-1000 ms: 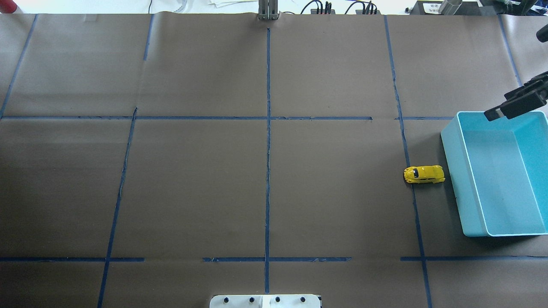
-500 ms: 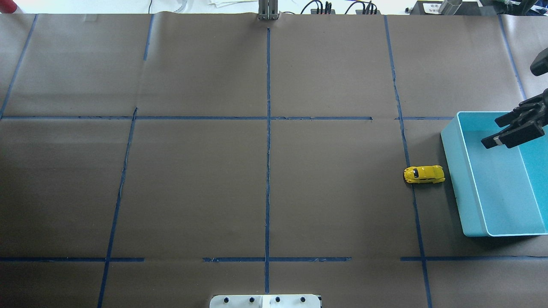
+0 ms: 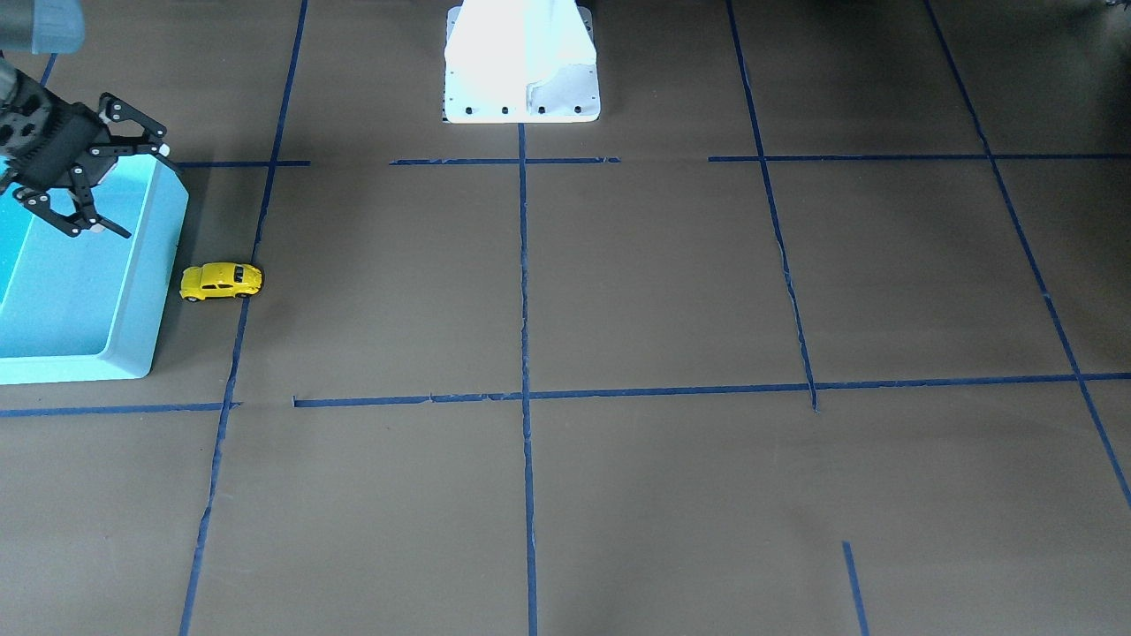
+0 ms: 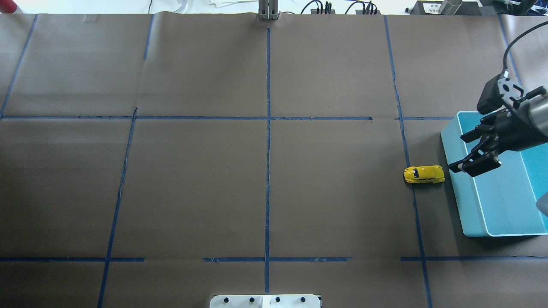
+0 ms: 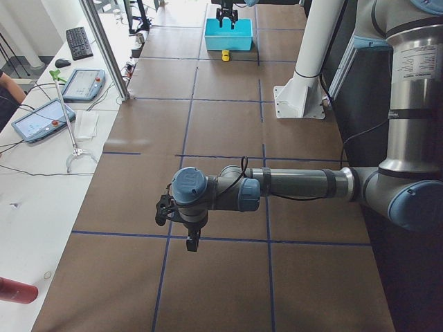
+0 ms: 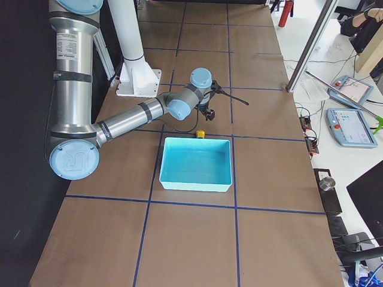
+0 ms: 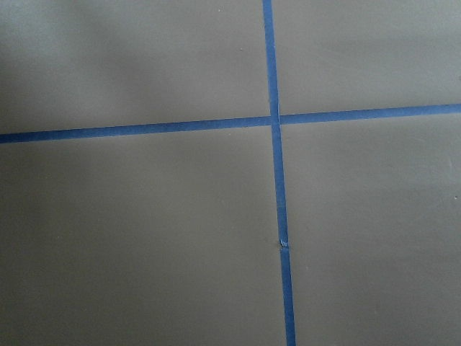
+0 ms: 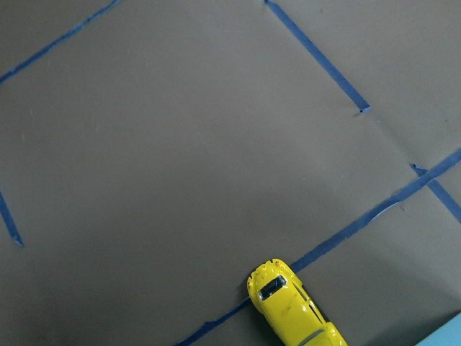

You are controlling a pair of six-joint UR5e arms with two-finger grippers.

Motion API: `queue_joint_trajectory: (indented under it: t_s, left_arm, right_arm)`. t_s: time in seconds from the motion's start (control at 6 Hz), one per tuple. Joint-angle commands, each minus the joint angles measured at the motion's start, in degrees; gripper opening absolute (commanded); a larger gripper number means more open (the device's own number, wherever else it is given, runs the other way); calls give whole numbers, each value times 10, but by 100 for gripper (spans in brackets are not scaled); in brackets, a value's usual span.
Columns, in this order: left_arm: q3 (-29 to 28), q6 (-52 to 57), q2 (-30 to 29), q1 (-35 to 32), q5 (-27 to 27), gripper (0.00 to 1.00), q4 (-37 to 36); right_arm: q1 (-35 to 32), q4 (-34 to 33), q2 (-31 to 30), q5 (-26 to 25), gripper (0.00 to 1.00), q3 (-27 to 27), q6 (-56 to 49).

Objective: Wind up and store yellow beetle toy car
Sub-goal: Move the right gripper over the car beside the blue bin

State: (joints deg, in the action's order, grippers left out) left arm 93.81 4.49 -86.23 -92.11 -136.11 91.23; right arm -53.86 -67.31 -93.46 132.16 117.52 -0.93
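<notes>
Overhead: my right hand, fingers spread, is above the turquoise bin by the right edge of the surface. The wrist view instead shows the yellow beetle toy car beside the bin, lengthwise square to that edge, dark-windowed end pointing away. Left hand: open and empty, over the table.

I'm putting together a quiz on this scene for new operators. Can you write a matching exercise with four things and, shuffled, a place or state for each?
Things:
1. yellow beetle toy car
2. turquoise bin
3. right gripper
4. left gripper

Places or states:
A. nothing inside it
B. open, holding nothing
C. on the table beside the bin
D. over the table, far from the bin

Pairs: 1-C, 2-A, 3-B, 4-D
</notes>
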Motion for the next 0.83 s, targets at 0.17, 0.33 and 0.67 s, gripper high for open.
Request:
queue_joint_trajectory:
  t_s: [0.17,0.33,0.67]
  left_arm:
    - [1,0,3,0,1,100,2]
    - [1,0,5,0,1,100,2]
    - [1,0,5,0,-1,100,2]
  right_arm:
    - [71,-2,-34,-150,98,12,-165]
    - [95,-5,-46,-172,98,12,-189]
    - [136,-17,-44,-189,97,5,-206]
